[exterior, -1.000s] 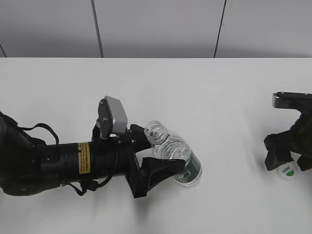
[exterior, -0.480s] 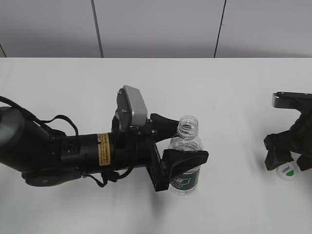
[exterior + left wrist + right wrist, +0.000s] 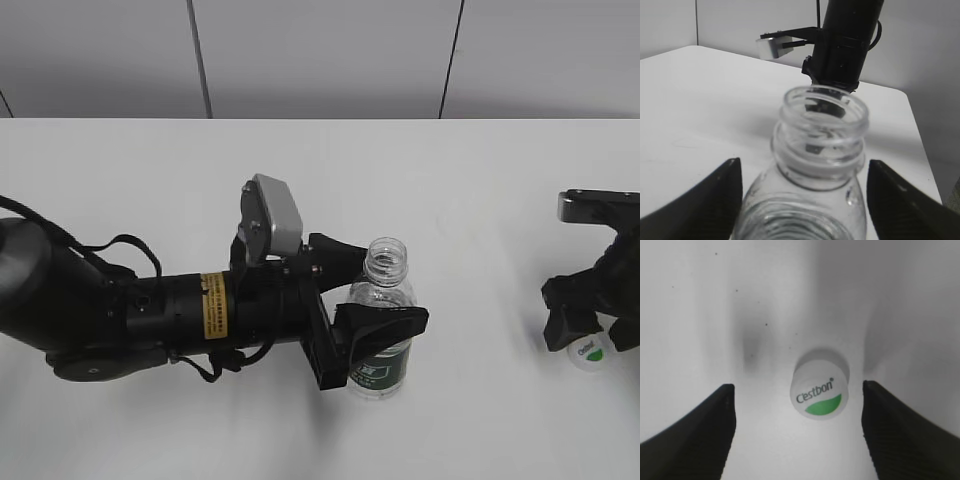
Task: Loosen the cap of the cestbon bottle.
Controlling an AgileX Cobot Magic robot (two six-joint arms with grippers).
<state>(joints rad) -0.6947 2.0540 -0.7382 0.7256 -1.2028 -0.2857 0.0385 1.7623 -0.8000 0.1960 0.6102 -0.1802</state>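
While the left gripper (image 3: 385,303) clamps the clear ribbed cestbon bottle (image 3: 381,330) upright, the right gripper (image 3: 797,425) stands apart over the round white cap (image 3: 818,392) — on a matte white table (image 3: 450,200).

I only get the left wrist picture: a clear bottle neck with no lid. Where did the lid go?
Observer: The cap lies on the table, off to the right, apart from the cestbon bottle.
Operator: Is anything holding it?
Observer: No. The right gripper hangs over it, fingers spread, touching nothing.
Operator: Does the bottle stand by itself?
Observer: It stands upright between the left gripper's fingers, above the green label.
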